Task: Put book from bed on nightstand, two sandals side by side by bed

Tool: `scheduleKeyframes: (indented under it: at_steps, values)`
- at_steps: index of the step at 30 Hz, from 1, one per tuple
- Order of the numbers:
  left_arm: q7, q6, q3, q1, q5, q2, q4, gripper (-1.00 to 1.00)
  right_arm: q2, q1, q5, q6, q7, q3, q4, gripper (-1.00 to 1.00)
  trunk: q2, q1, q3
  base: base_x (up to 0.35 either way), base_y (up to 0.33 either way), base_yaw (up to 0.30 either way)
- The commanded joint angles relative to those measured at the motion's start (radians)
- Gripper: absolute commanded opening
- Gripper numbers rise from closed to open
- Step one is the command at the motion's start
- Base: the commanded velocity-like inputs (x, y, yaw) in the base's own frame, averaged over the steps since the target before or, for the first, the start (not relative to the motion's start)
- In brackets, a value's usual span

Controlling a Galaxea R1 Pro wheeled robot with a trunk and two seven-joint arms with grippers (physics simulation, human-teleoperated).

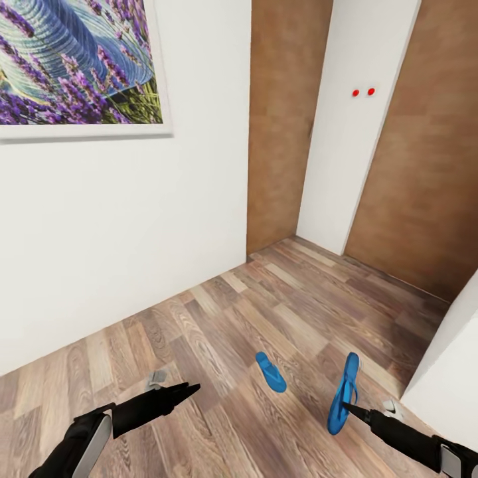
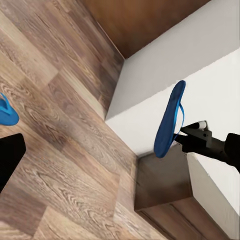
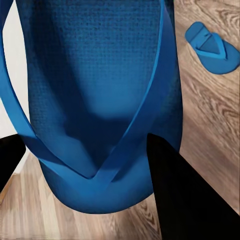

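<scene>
Your right tool (image 1: 350, 409) grips one blue sandal (image 1: 343, 393) by its strap, lifted on edge; the other sandal (image 1: 271, 372) lies on the floor nearby; your left tool (image 1: 189, 388) is open, empty.

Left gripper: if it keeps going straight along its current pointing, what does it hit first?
Likely bare wood floor. The left gripper points forward-right toward the sandal on the floor, but depth is unclear, so whether its line reaches that sandal can't be told.
</scene>
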Motion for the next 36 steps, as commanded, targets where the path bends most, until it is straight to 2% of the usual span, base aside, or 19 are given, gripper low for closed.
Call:
scheduleKeyframes:
  at_steps: [1, 22, 36]
  values:
    - [-0.002, 0.009, 0.0, -0.001, 0.005, 0.0, 0.0, 1.0, 0.0, -0.001, -0.012, 0.012, 0.004, 0.006, 0.002, -1.0, 0.0, 0.0, -0.001, 0.221, -0.198, 0.276]
    - [-0.002, 0.01, 0.001, -0.001, 0.005, 0.0, 0.0, 1.0, 0.008, -0.001, -0.011, 0.012, 0.003, 0.005, 0.002, -1.0, 0.0, 0.0, -0.001, 0.237, -0.218, 0.029]
    - [-0.001, 0.009, 0.001, -0.001, 0.005, 0.001, 0.0, 1.0, 0.008, -0.001, -0.012, 0.012, 0.003, 0.006, 0.002, -1.0, 0.0, 0.0, -0.001, 0.162, -0.052, 0.0]
